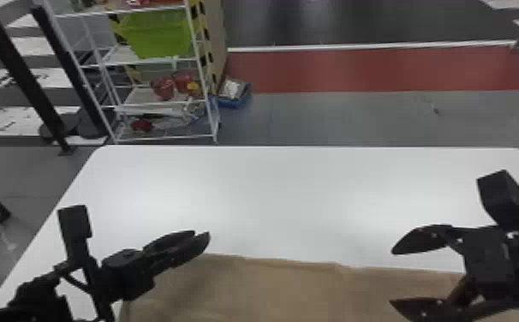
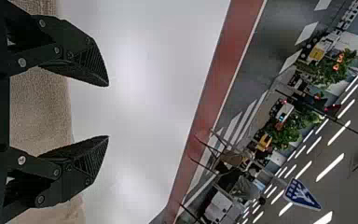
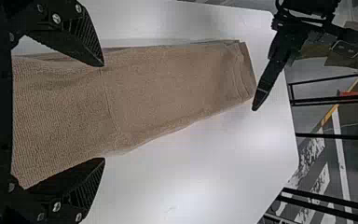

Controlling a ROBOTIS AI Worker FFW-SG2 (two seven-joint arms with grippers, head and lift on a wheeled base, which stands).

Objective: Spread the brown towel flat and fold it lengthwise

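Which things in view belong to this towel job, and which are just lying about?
For the job:
brown towel, on the table
white table, beneath it
left gripper, open
right gripper, open

Lying about:
wire rack, beyond the table
green bin, on the rack
blue bin, beside the rack

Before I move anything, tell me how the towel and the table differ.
Colour: the towel is brown, while the table is white.
Surface: the towel is textured and creased, while the table is smooth.
Outline: the towel shows layered edges at one end, while the table has rounded corners.
Place: the towel lies on top, and the table extends beyond it.
Shared: each is plain, with no pattern.
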